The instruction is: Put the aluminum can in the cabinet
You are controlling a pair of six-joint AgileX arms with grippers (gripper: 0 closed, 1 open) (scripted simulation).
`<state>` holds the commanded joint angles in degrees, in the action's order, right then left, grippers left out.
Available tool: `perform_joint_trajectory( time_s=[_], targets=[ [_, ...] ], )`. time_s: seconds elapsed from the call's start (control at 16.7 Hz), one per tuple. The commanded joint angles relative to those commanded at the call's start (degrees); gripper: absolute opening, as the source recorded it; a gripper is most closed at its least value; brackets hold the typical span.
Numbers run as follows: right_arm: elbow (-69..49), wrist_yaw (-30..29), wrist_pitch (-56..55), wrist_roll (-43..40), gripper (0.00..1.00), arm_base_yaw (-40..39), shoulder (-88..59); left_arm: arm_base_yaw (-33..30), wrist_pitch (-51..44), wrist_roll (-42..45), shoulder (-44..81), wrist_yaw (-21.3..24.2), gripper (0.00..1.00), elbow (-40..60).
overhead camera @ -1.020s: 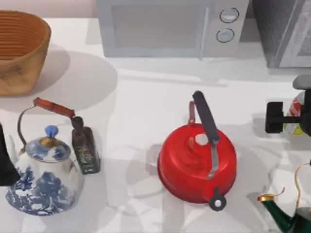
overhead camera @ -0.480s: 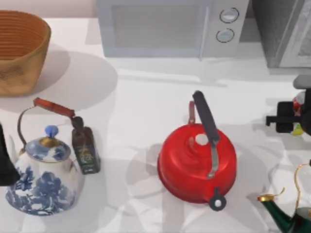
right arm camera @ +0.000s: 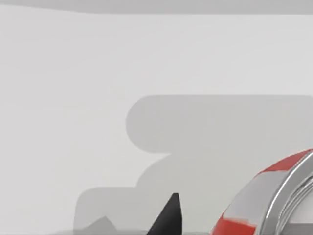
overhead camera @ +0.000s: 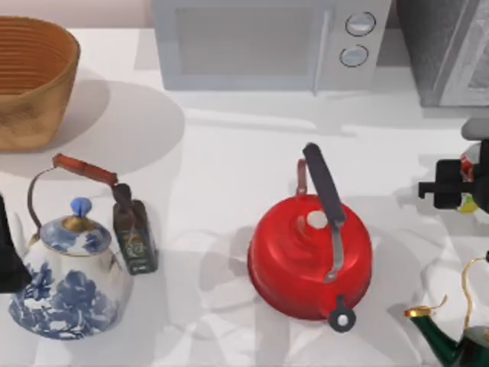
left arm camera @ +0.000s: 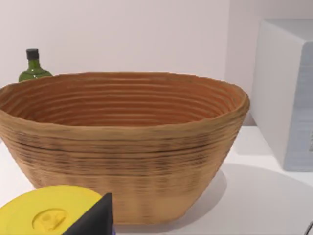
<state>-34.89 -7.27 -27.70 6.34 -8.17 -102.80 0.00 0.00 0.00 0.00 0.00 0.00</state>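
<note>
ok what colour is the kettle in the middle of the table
Red, with a dark handle and a small white lid knob; the top view shows it best.

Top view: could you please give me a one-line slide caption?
Right pincer at the can by the table's right edge, cabinet behind, red kettle centre.

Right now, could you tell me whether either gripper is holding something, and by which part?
The right gripper, at the table's right edge, looks closed around the sides of the small red, white and lime-green aluminum can. The left gripper holds nothing.
</note>
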Motion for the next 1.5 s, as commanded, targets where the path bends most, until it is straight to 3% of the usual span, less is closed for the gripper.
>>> perform_joint_trajectory(
  time_s=[0.42,1.02,1.5],
  targets=[
    [-1.5,0.3,2.2,0.2,0.00,-0.2,1.1,0.0,0.0,0.0,0.0,0.0,1.00,0.0],
    [-16.2,0.5,35.8,0.4,0.00,0.2,16.9,0.0,0.0,0.0,0.0,0.0,1.00,0.0],
    [-19.2,0.4,40.6,-0.1,0.00,0.0,21.3,0.0,0.0,0.0,0.0,0.0,1.00,0.0]
  ],
)
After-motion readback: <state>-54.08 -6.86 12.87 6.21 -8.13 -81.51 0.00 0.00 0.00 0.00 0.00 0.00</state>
